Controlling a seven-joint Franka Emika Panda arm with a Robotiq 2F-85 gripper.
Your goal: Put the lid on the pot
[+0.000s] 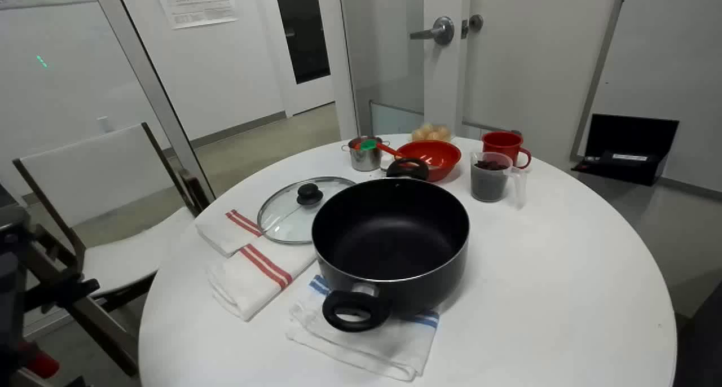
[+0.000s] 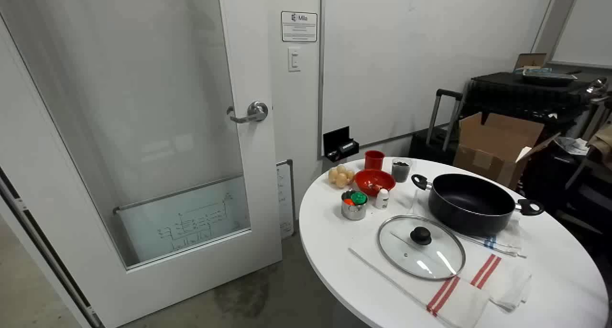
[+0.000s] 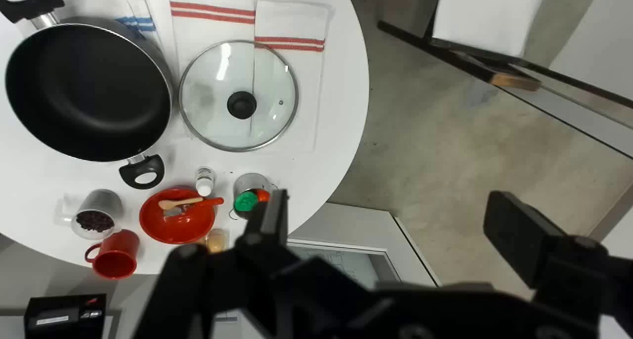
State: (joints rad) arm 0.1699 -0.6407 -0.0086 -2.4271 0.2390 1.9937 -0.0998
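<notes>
The lid (image 1: 285, 220) is round clear glass with a metal rim and a black knob. It lies flat, knob up, partly over striped towels, and also shows in an exterior view (image 2: 404, 256) and the wrist view (image 3: 210, 119). The large black pot (image 1: 434, 285) stands uncovered beside it, on a blue-striped towel; its inside looks bare in an exterior view (image 2: 471, 194) and the wrist view (image 3: 89, 92). My gripper (image 3: 385, 195) shows in the wrist view, fingers wide apart with nothing between them. It hangs away from the lid, toward the table's edge and floor.
Near the pot stand a red bowl (image 1: 445, 155) with utensils, a metal cup (image 2: 354, 212), a white bottle (image 2: 382, 199), a clear measuring cup (image 1: 488, 184), a red mug (image 1: 502, 144) and pale round items (image 2: 341, 176). A chair (image 1: 107, 172) stands beside the round table (image 1: 564, 297).
</notes>
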